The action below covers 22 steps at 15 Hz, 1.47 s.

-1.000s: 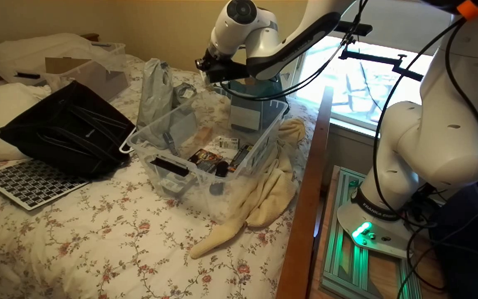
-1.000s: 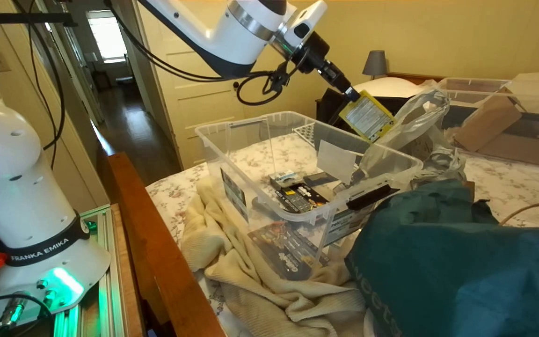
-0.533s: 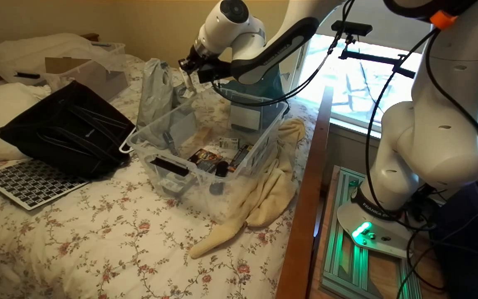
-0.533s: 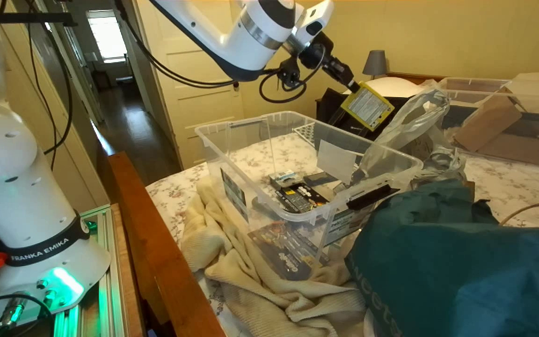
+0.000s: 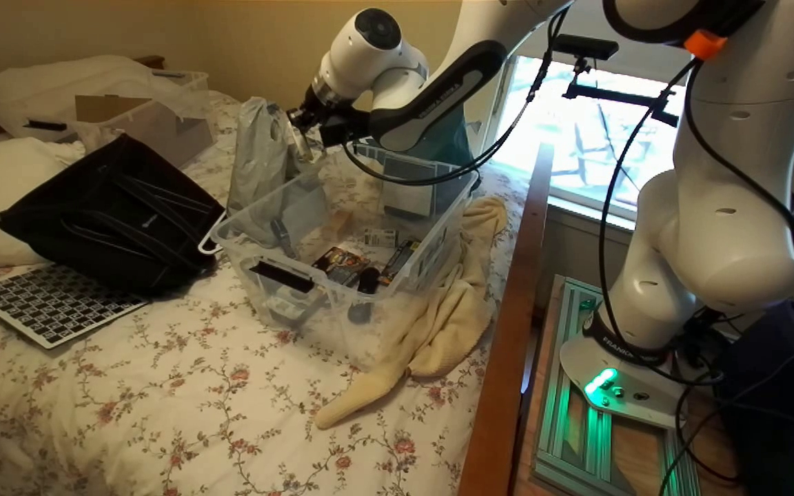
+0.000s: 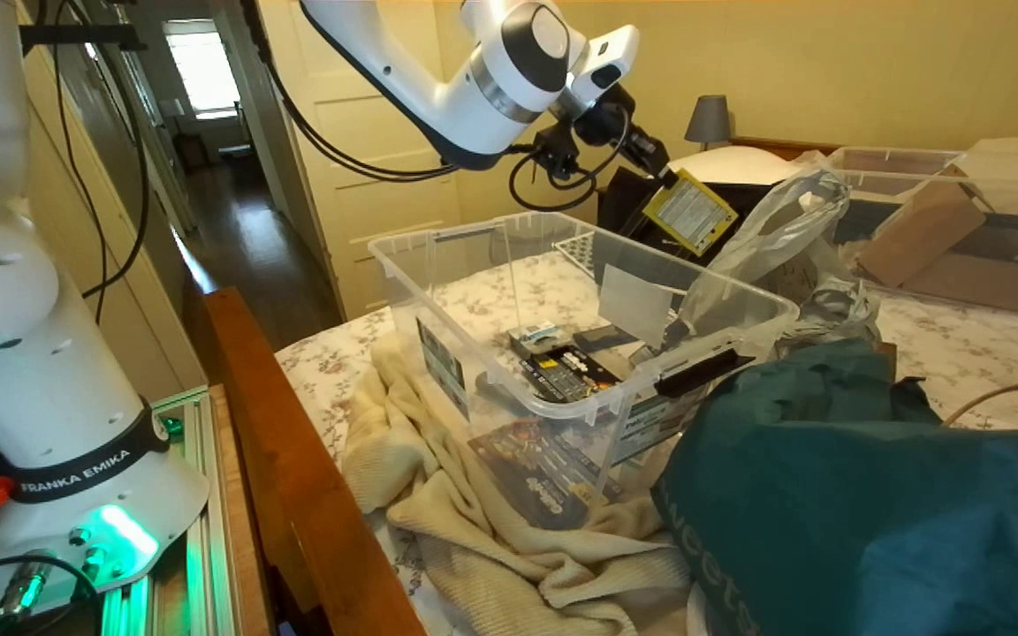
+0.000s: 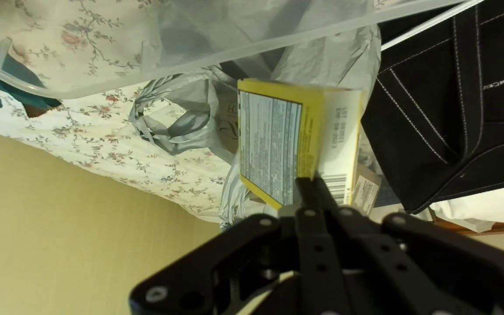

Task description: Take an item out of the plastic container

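One yellow box (image 6: 692,212) is suspended at a tilt in the jaws. The jaws stand almost together, clamped on one edge of the box. In the wrist view the box appears past the rim of the container (image 6: 562,409), in front of a grey bag (image 5: 258,155). Several packs (image 6: 569,371) lie inside the container. A cream blanket (image 6: 549,565) lies along its side; a teal bag (image 6: 862,521) is just beside it. In an exterior view a black bag (image 5: 114,213) partly covers a checkered board (image 5: 52,308).

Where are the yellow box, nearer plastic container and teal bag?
Yellow box (image 7: 279,141): wrist view, printed panel.
Nearer plastic container (image 6: 564,409): in an exterior view, rim.
Teal bag (image 6: 871,490): in an exterior view, near side.
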{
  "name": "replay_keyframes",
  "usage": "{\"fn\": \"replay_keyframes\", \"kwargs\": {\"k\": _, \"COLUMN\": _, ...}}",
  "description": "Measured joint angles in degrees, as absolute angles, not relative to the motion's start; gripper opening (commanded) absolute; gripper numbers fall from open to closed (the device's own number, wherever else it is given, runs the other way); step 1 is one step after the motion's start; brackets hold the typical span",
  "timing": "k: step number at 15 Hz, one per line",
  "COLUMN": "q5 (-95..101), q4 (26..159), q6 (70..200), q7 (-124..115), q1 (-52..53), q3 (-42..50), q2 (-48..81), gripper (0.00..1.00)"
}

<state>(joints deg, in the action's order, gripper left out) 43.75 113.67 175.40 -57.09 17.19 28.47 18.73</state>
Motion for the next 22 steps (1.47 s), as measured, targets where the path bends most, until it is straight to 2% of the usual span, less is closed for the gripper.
{"fn": "replay_keyframes", "kwargs": {"k": 12, "q5": 43.8, "q4": 113.8, "q6": 175.4, "q7": -56.3, "q1": 16.8, "q3": 27.7, "q2": 18.7, "gripper": 0.0}}
{"fn": "replay_keyframes", "kwargs": {"k": 22, "q5": 37.8, "q4": 113.7, "q6": 175.4, "q7": -43.9, "q1": 6.6, "q3": 14.0, "q2": 18.7, "gripper": 0.0}}
